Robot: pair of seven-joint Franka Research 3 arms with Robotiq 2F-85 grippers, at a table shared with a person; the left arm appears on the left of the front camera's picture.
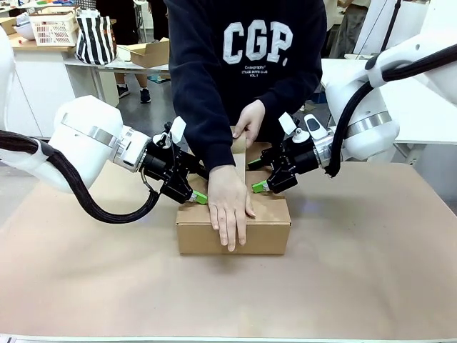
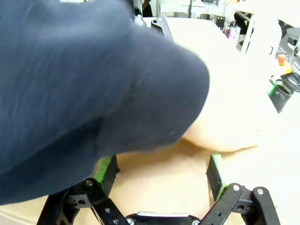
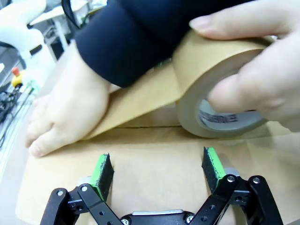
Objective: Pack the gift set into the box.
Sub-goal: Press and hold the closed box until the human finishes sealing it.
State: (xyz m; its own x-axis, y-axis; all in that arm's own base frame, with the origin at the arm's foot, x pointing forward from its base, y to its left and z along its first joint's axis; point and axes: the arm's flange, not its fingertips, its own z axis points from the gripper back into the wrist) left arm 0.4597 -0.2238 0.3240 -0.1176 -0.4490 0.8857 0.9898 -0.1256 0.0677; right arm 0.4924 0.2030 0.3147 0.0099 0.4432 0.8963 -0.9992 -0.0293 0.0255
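So the box (image 1: 233, 227) sits closed in the middle of the table (image 1: 371, 286), flaps down. The person is across from the robot, taping it shut. 1 hand (image 1: 229, 206) lies flat on the box top, pressing a strip of brown tape (image 3: 140, 103) along the seam, fingers pointing at the box's near edge. The other hand (image 1: 249, 121) is at the box's far side holding the tape roll (image 3: 220, 93), which the right wrist view shows really well: thumb on top, fingers wrapped round it, the strip running from the roll under the flat hand.

Left gripper (image 1: 198, 191) is at the box's left top edge, its green pad right at the lid. In its wrist view the fingers (image 2: 214, 171) are spread wide over the cardboard with nothing between them, and a dark sleeve (image 2: 93, 93) blocks most of the picture.

Right gripper (image 1: 255, 176) hangs over the box's right rear part, just beside the taping hands. Jaws also spread apart, empty, cardboard below.
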